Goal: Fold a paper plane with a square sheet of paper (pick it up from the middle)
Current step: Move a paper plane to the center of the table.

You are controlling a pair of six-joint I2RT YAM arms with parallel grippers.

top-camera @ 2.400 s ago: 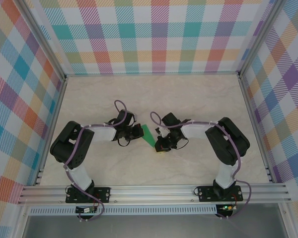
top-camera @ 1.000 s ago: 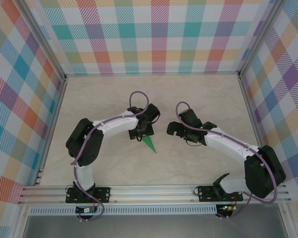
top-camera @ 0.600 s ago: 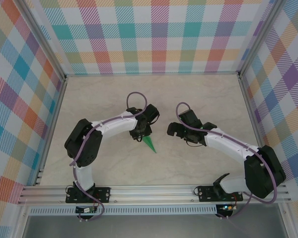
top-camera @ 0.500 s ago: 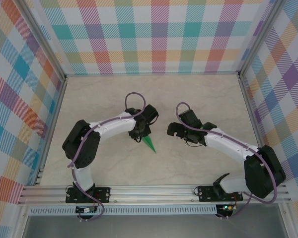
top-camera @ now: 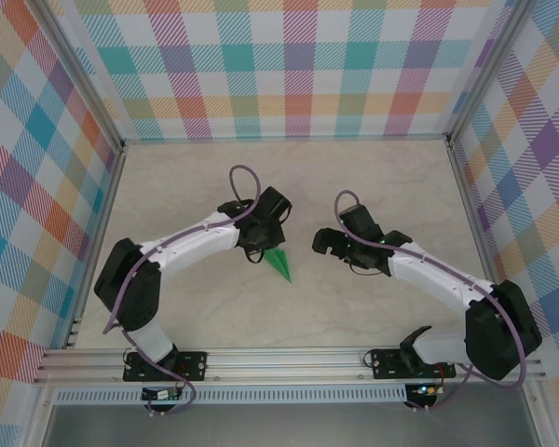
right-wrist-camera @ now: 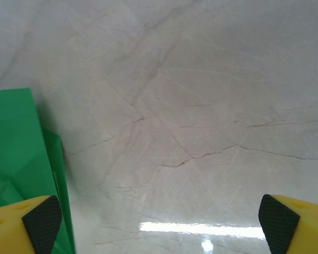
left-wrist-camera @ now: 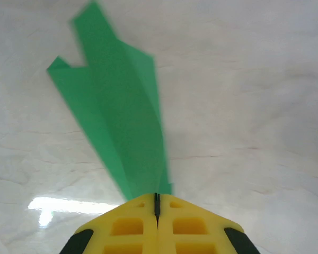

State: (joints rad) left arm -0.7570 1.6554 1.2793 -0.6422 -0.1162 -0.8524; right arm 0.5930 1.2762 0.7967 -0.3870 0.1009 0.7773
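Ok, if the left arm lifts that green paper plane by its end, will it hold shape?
Probably light: the paper plane is thin folded sheet. Likely droops, since the left end effector pinches just one end. Layered creases should stiffen it lengthwise.

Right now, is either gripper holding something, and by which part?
The left gripper is shut on one end of the paper plane. The right gripper is open and holds nothing.

Bare counter [top-camera: 354,177] is found along the far side. The middle is blocked by the paper plane [top-camera: 280,264] and left pincer [left-wrist-camera: 157,205].
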